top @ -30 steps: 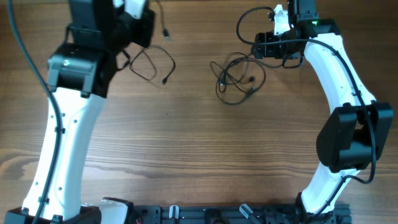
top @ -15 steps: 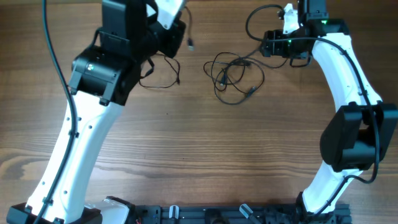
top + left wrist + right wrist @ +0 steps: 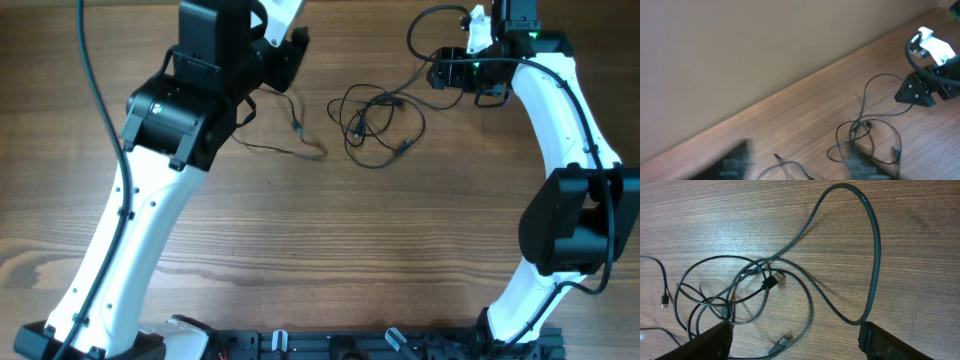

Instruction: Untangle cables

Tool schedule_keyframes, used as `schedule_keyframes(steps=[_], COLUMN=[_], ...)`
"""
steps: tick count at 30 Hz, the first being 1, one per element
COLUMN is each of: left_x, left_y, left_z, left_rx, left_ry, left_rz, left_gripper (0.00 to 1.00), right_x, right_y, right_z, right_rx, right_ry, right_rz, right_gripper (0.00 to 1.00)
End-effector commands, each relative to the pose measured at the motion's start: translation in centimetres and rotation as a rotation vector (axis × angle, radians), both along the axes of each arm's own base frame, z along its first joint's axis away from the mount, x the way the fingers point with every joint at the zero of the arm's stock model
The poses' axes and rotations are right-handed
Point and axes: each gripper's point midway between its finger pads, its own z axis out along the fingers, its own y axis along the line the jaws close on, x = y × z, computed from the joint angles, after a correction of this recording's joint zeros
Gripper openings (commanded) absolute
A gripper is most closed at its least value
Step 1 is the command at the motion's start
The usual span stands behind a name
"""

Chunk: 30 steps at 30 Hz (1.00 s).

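One cord (image 3: 285,140) is lying apart from the tangled cables (image 3: 375,120) as the right tool (image 3: 800,345), jaws apart, is apparently lining up another strand, while the left tool (image 3: 288,50) is opening.

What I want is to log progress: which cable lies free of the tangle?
The leftmost cable, lying alone; the others loop over one another in the tangle beside it.
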Motion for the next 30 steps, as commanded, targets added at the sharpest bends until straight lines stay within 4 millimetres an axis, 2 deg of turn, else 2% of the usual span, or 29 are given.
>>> schedule_keyframes(steps=[1, 2, 3, 9, 10, 14, 19, 25, 30], left_x=[1.0, 1.3, 1.9, 3.7, 4.0, 4.8, 4.9, 4.8, 4.9], left_y=[-0.5, -0.1, 1.1, 6.8, 8.3, 13.3, 17.9, 21.2, 22.0], left_z=[-1.4, -1.6, -1.8, -2.3, -2.5, -2.6, -3.0, -3.5, -5.2], left_rx=[-0.016, -0.008, 0.017, 0.083, 0.076, 0.023, -0.011, -0.019, -0.024], left_ry=[0.043, 0.041, 0.035, 0.028, 0.038, 0.058, 0.085, 0.106, 0.151], left_rz=[0.017, 0.038, 0.093, 0.289, 0.325, 0.443, 0.511, 0.588, 0.616], left_gripper=[0.95, 1.0, 1.0, 1.0, 1.0, 1.0, 0.98, 0.97, 0.97], right_x=[-0.6, -0.8, -1.2, -2.3, -2.5, -3.1, -4.2, -5.9, -7.5], right_y=[1.7, 2.4, 3.6, 7.4, 8.1, 9.6, 12.0, 14.9, 17.7], right_z=[1.1, 1.2, 1.4, 1.3, 1.3, 1.3, 1.5, 1.3, 1.2], right_rx=[0.065, 0.086, 0.11, 0.1, 0.099, 0.102, 0.132, 0.116, 0.1], right_ry=[-0.018, -0.019, -0.018, -0.015, -0.016, -0.014, -0.016, -0.012, -0.01], right_rz=[0.073, 0.108, 0.162, 0.284, 0.304, 0.344, 0.445, 0.558, 0.652], right_gripper=[0.84, 0.84, 0.84, 0.84, 0.84, 0.84, 0.84, 0.84, 0.84])
